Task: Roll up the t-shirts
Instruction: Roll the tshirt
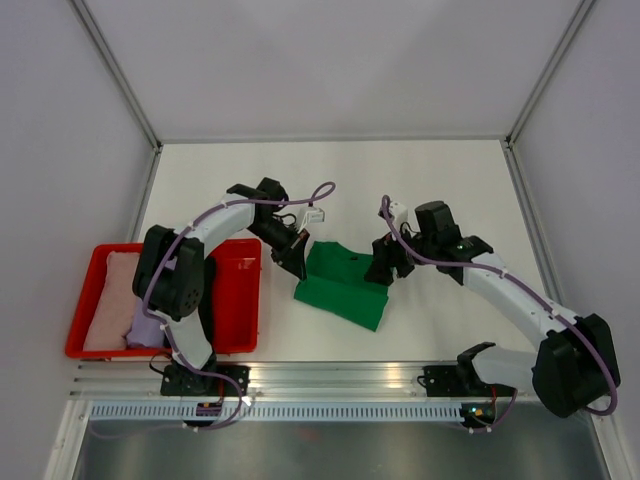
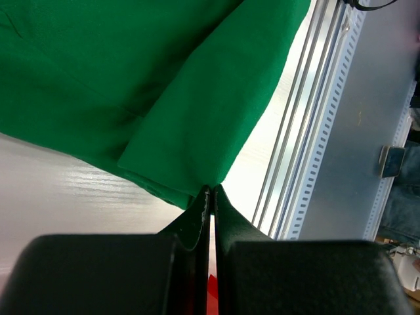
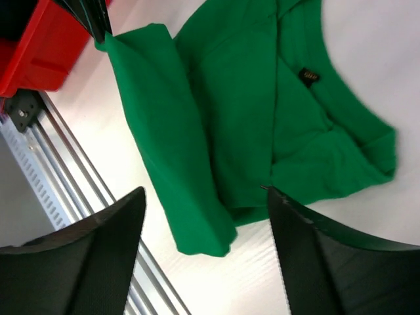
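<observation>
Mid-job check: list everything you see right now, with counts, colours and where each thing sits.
green t-shirt: 1, bright green, centre of the table, partly folded
red tray: 1, red, near left part of the table
pink t-shirt: 1, pale pink, left side of the red tray
lavender t-shirt: 1, lavender, in the red tray beside the pink t-shirt, partly hidden
table: 1, white, under everything
rail: 1, silver, along the table's near edge
left gripper: 1, black, shut on a corner of the green t-shirt
right gripper: 1, black, open, above the green t-shirt
</observation>
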